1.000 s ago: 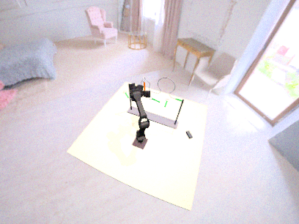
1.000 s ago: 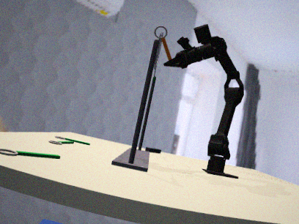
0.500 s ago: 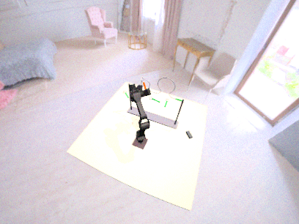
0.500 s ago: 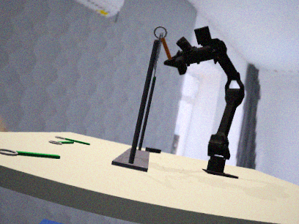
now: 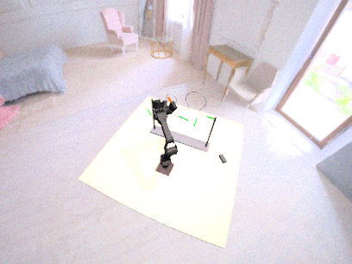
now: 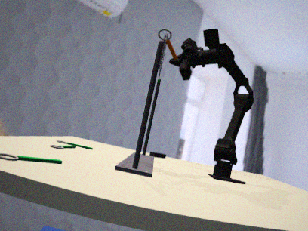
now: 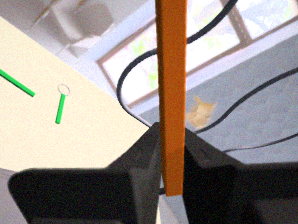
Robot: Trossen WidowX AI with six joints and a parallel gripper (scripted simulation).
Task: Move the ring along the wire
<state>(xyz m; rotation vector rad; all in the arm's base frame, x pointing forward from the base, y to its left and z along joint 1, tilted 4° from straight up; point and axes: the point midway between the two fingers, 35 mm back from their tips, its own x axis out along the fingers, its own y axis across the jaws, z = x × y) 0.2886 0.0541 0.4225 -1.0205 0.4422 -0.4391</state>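
The ring [image 6: 158, 34] is at the top of the wire, and its orange handle [image 5: 170, 100] [image 6: 171, 49] [image 7: 171, 100] slants down from it. My gripper [image 5: 172, 105] [image 6: 175, 60] [image 7: 165, 128] is shut on the handle's lower part. In the exterior view the wire's end-on line appears inside the ring; contact cannot be told. The ring is outside the wrist view. The dark wire [image 5: 205, 100] [image 7: 120, 90] rises and dips in curves. In the top view the arm is close beside the left post [image 5: 154, 121]. A green part [image 5: 210, 117] joins the right post [image 5: 211, 131].
The posts stand on a grey base [image 5: 185, 140] [image 6: 145, 164]. Loose rings with green handles [image 5: 183, 118] [image 6: 39, 160] [image 7: 60, 108] lie on the table beyond it. A small black block [image 5: 223, 159] [image 6: 158, 155] lies on the right in the top view.
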